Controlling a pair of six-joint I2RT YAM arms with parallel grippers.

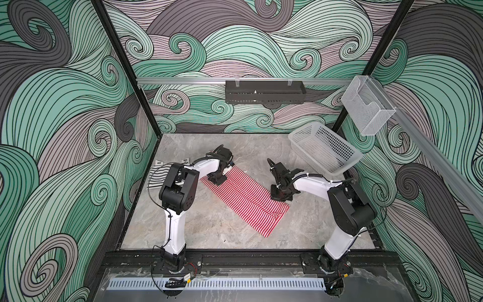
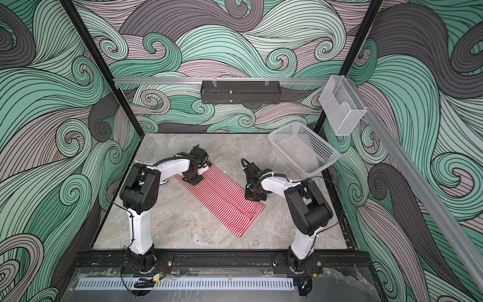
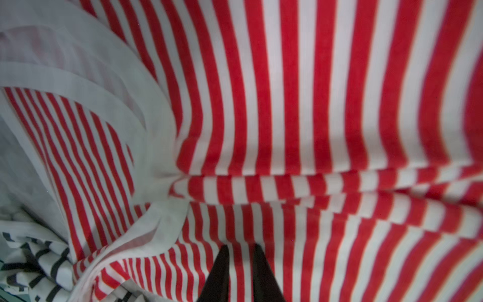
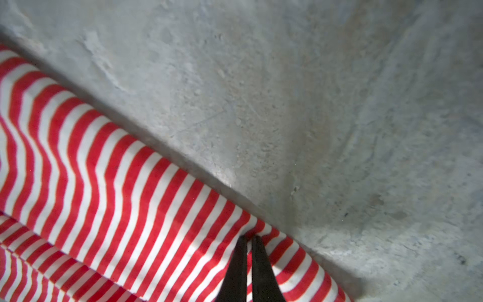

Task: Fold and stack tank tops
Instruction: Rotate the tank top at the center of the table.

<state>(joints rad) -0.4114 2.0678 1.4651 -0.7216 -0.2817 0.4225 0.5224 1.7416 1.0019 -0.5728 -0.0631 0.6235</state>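
The red-and-white tank top [image 1: 245, 198] [image 2: 222, 196] lies as a long folded strip, diagonal across the grey table. My left gripper [image 1: 217, 180] [image 3: 240, 247] presses down on its far left end by the cream trim [image 3: 156, 230], part open on the striped cloth. Near the front end of the strip's right edge, my right gripper [image 1: 281, 196] [image 4: 249, 237] is shut on the folded hem, which puckers at the tips. The black-and-white tank top [image 1: 156, 174] [image 3: 31, 264] lies at the far left, mostly hidden behind my left arm.
A white perforated basket [image 1: 324, 151] [image 2: 303, 149] leans in the back right corner. A black tray [image 1: 265, 92] hangs on the back rail and a clear box [image 1: 367, 104] on the right rail. Bare table [image 1: 209, 224] shows in front of the strip.
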